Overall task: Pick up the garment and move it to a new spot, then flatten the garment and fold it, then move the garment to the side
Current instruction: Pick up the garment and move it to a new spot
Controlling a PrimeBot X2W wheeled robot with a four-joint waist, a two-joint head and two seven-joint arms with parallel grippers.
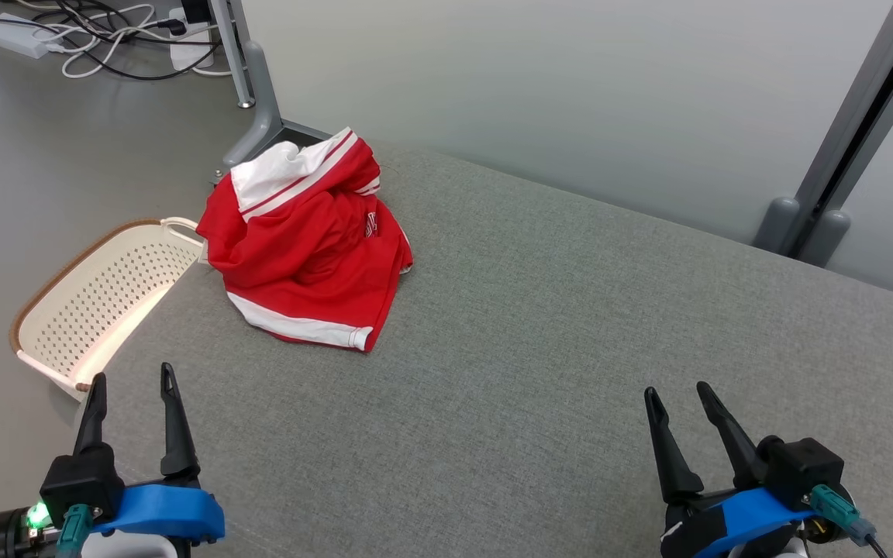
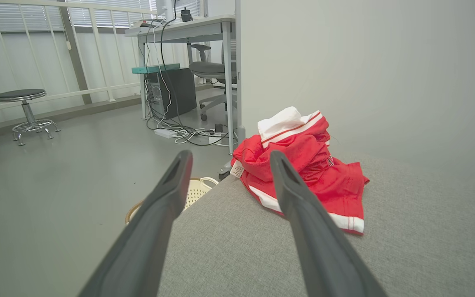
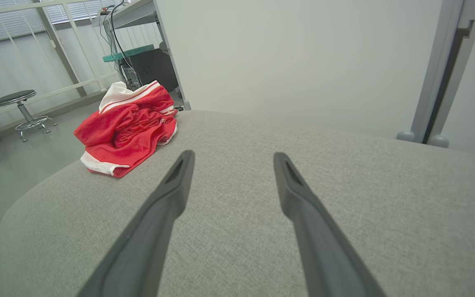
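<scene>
Head view: a red garment [image 1: 303, 248] with white bands lies crumpled in a heap at the far left of the grey bench [image 1: 532, 349], above a white basket [image 1: 98, 306] (perforated, brown-rimmed) that sits beside the bench's left edge. The left hand [image 1: 132, 374] and right hand [image 1: 677, 388] sit near, fingers apart, holding nothing.

Left wrist view: a white fold tops the heap, and a small tag [image 2: 236, 168] hangs at its edge.

Right wrist view: the heap lies far left, well apart from the spread fingers.

Right gripper [image 3: 231, 159] spread empty above grey table [image 3: 344, 198]; crumpled garment [image 3: 128, 123] far-left.
</scene>
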